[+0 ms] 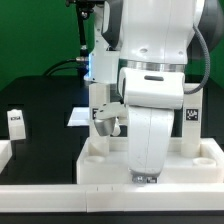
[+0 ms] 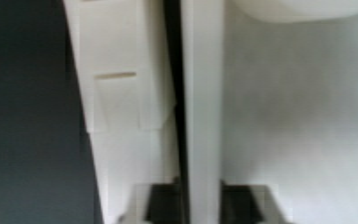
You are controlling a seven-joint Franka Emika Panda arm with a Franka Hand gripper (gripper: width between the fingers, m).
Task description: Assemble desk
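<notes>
The white desk tabletop [image 1: 100, 163] lies flat at the front of the black table, rim up. My gripper [image 1: 147, 178] points down at its front rim. In the wrist view the thin rim wall [image 2: 201, 100] runs between my dark fingers [image 2: 169, 200] and fills the gap, so the gripper [image 2: 202, 198] is shut on it. The tabletop's inner face [image 2: 282, 120] lies beside the rim. One tagged leg [image 1: 192, 118] stands at the tabletop's corner on the exterior view's right. Another leg [image 1: 104, 118] stands at its far left side, partly hidden by my arm. A third leg [image 1: 16, 122] lies loose on the left.
White border rails run along the front [image 1: 60, 197] and the left edge [image 1: 6, 150] of the table. The marker board [image 1: 78, 117] lies behind the tabletop. A green wall backs the scene.
</notes>
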